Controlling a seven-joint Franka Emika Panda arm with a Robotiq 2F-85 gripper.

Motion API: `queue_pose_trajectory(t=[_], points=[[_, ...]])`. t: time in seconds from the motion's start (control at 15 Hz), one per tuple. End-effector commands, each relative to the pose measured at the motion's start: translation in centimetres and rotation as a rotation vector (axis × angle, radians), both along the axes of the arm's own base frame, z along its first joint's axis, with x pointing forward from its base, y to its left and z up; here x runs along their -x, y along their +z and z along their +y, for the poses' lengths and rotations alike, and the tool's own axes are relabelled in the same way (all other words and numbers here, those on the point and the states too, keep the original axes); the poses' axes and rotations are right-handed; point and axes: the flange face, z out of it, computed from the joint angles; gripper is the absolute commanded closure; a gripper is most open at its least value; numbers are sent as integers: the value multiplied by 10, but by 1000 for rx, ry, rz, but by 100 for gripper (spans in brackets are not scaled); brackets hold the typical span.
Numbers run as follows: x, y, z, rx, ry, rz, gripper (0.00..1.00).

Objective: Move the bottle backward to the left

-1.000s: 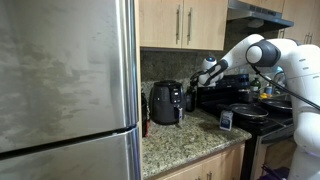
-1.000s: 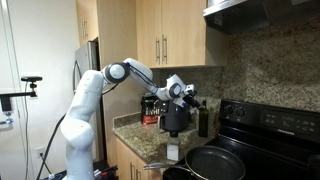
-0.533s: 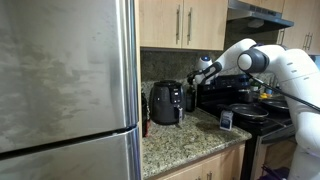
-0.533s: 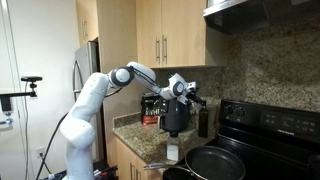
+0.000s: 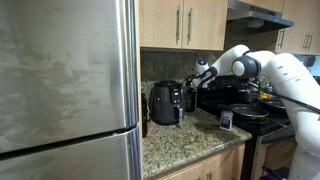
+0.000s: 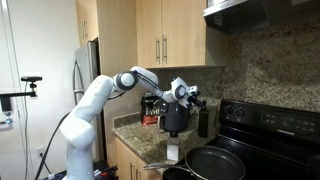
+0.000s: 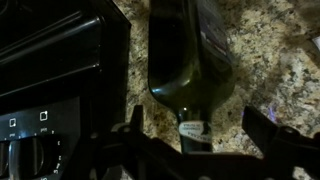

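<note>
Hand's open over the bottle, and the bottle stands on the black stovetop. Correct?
Not quite. The hand is open over the bottle, but the bottle stands on the granite counter, beside the stove, not on it. The wrist view shows this.

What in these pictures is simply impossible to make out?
- Bottle label: the wrist view is too dark to read it, and the top edge cuts off the bottle's base.
- Gripper: too small in both exterior views to judge its opening.
- White-and-blue object: too small to identify.
- Air fryer controls: too small and dark.
</note>
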Motion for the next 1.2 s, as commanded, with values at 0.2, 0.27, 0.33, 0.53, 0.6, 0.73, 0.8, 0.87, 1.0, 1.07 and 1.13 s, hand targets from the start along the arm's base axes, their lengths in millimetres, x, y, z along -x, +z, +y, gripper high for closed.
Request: queue_pose_trajectory(t=[0.2, 0.27, 0.33, 0.53, 0.6, 0.73, 0.8, 0.87, 1.0, 1.07, 1.13], points=[[-30, -4, -7, 21, -48, -67, 0], [-32, -8, -10, 30, -54, -63, 22], [-34, -11, -13, 39, -57, -63, 27], [-38, -22, -16, 42, -46, -67, 48], [-39, -24, -15, 47, -42, -70, 56], [-42, -27, -13, 62, -33, -83, 69], [-43, -27, -13, 70, -31, -93, 77], [-43, -26, -14, 79, -28, -103, 83], [-40, -24, -16, 87, -24, -115, 88], [-37, -22, -17, 88, -20, -117, 88], [-31, -18, -17, 78, -15, -111, 88]])
